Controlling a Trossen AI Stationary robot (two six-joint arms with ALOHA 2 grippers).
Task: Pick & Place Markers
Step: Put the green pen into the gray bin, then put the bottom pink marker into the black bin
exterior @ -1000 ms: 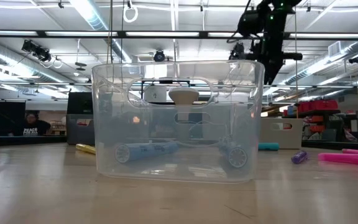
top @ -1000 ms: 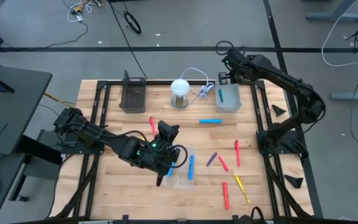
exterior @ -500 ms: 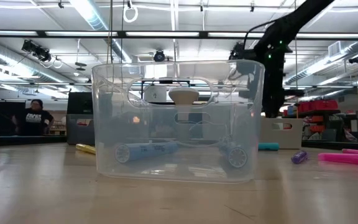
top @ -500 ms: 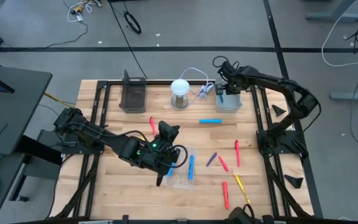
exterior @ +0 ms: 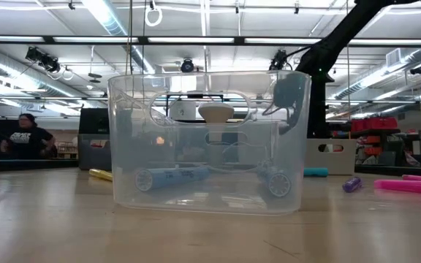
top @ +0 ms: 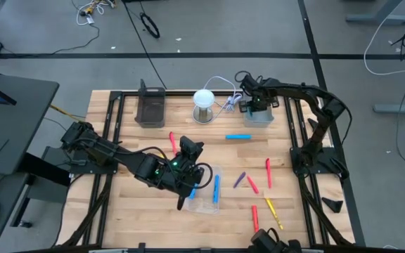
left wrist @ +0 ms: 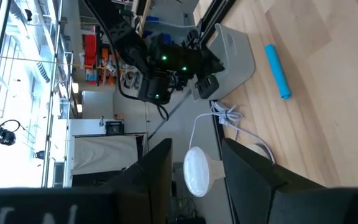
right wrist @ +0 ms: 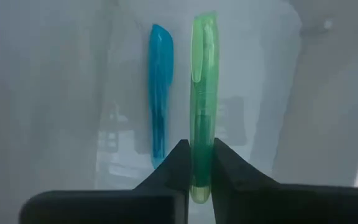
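Observation:
My right gripper (top: 253,103) reaches down into the grey tray (top: 266,116) at the table's far side, shut on a green marker (right wrist: 202,93). A blue marker (right wrist: 160,93) lies on that tray's floor. My left gripper (top: 190,149) waits open beside the clear tray (top: 207,199), its fingers (left wrist: 160,174) level and pointing at the far edge. That tray holds two blue markers (top: 216,188). Loose on the table lie a blue marker (top: 238,136), red ones (top: 268,172) (top: 255,219) (top: 172,140), a purple one (top: 239,179) and a yellow one (top: 273,213). My right gripper pinches the green marker between its two fingers at one end (right wrist: 197,180), coming from above and pointing down into the grey tray. The marker runs on beyond the fingertips, in line with the fingers. Whether its far end (right wrist: 204,22) touches the tray, I cannot tell.
A black tray (top: 150,107) and a white round object (top: 204,104) with a cable stand along the far edge. In the low view the clear tray (exterior: 207,142) fills the foreground. A person (exterior: 24,139) stands in the room behind.
My right arm has swung from above the grey tray's far edge toward the near edge and downward, bringing the green marker down into the tray.

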